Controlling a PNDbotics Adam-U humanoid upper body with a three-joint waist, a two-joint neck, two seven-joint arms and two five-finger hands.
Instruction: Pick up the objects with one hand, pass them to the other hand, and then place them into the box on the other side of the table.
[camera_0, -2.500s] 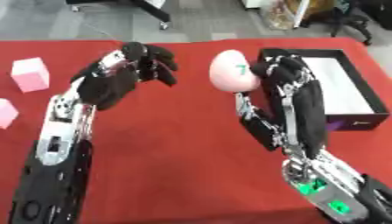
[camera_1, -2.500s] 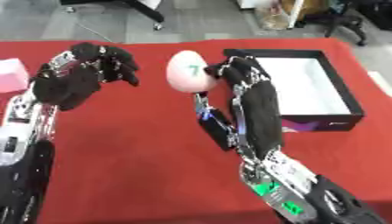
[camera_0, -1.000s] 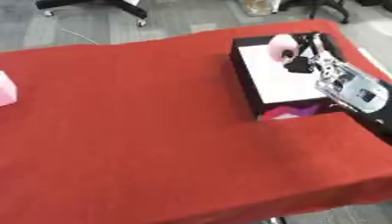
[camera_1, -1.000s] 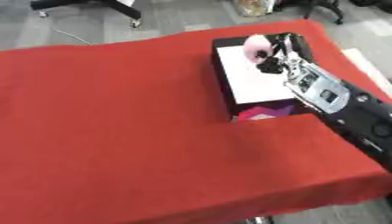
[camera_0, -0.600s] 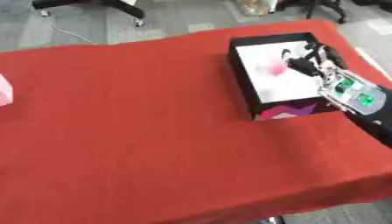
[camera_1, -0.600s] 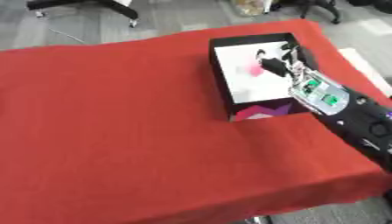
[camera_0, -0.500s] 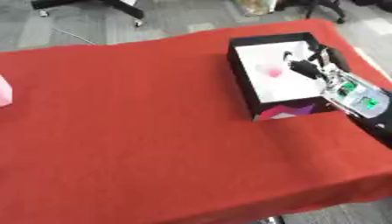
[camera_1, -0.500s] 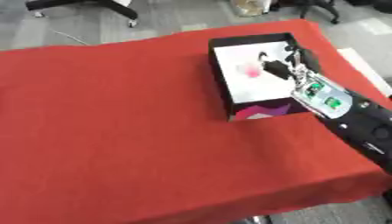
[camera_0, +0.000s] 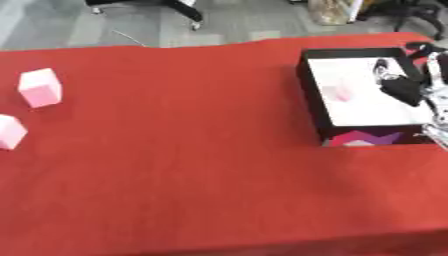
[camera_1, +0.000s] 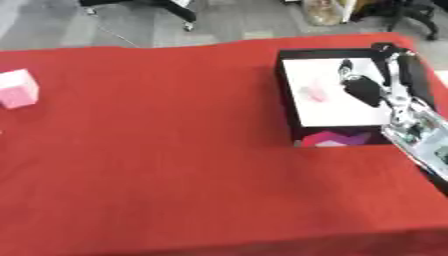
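A black box (camera_0: 309, 89) with a white floor stands at the table's right side. A small pale pink object (camera_0: 337, 92) lies on that floor, towards the left wall. My right hand (camera_1: 363, 86) hovers over the right half of the box, apart from the pink object, with its fingers relaxed and nothing in them. Its arm comes in from the right edge. My left hand shows in neither view. Two pink cubes lie far left on the red tablecloth: one cube (camera_0: 40, 87) further back, the other cube (camera_0: 9, 131) at the edge of the view.
The red cloth (camera_0: 175, 160) covers the whole table between the cubes and the box. Behind the table's far edge are grey floor and chair bases (camera_0: 175, 5). The table's near edge runs along the bottom of the view.
The right hand carried the pale pink object from the table's middle to the box and let it go; it now lies on the box floor. The camera has swung, and the left hand has left the view.
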